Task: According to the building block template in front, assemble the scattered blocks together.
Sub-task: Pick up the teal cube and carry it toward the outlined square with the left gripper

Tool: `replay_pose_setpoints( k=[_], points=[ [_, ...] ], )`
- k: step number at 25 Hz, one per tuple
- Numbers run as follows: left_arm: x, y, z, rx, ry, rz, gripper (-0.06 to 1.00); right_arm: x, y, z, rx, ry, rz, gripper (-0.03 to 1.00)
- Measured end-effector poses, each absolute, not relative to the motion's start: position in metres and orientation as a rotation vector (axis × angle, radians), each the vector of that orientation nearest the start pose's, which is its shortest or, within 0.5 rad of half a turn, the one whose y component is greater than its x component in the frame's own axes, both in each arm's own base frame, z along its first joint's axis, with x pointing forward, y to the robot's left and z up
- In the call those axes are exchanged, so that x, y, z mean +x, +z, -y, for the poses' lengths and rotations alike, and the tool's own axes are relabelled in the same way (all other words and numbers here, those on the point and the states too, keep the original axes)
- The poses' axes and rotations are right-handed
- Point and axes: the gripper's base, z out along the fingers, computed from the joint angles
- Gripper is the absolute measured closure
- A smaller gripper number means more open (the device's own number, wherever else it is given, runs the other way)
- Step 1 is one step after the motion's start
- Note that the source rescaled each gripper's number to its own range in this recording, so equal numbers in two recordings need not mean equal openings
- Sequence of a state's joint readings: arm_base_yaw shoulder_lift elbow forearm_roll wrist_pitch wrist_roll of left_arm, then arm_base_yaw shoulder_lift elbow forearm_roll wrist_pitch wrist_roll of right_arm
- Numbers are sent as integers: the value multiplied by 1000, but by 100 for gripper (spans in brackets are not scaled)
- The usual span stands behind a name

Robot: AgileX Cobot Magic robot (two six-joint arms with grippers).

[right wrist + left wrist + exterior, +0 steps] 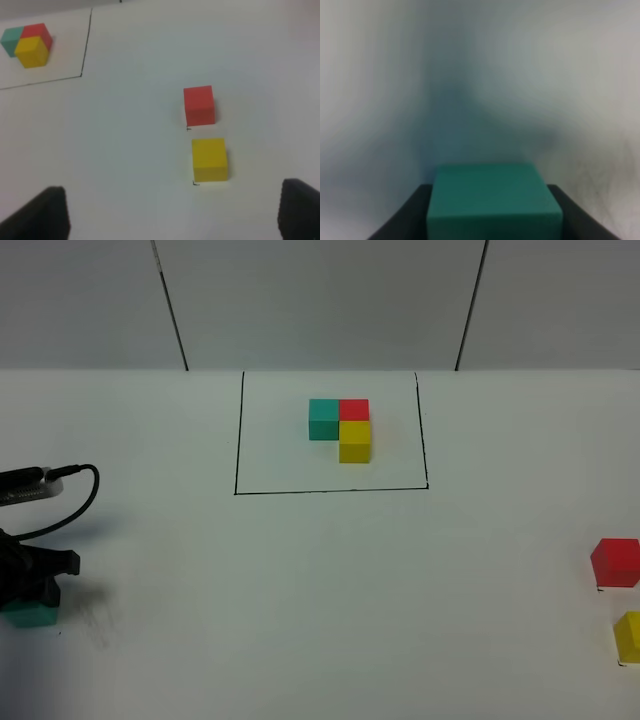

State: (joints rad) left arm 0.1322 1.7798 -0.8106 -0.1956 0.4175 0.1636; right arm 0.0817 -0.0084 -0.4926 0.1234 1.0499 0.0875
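The building block template (pixel 340 428) is a teal, red and yellow L-shaped group inside a thin black outline at the table's far middle; it also shows in the right wrist view (pixel 27 42). At the left edge, my left gripper (pixel 28 602) is shut on the teal cube (pixel 30 616), which rests on the table. In the left wrist view the teal cube (pixel 494 202) fills the gap between the dark fingers (pixel 400 220). The red cube (pixel 615 562) (pixel 199 105) and yellow cube (pixel 629 636) (pixel 209 159) lie one in front of the other at the right edge, the yellow one nearer. My right gripper (pixel 172 215) hovers open, short of the yellow cube.
A black cable (pixel 70 500) loops from the left arm over the white table (pixel 320 590). Behind the table stands a grey wall with dark seams (pixel 170 305).
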Motion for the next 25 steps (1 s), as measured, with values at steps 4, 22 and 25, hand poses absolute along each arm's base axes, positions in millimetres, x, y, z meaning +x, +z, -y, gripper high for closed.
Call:
replay_pose_setpoints(
  k=[4, 22, 25],
  points=[
    [314, 145, -17, -39, -138, -2870, 94, -6, 277, -9, 1, 254, -2036, 26],
    [307, 190, 236, 1736, -188, -2187, 94, -6, 277, -9, 1, 253, -2036, 26],
    [308, 175, 251, 1811, -153, -2178, 94, -6, 277, -9, 1, 253, -2036, 26]
  ],
)
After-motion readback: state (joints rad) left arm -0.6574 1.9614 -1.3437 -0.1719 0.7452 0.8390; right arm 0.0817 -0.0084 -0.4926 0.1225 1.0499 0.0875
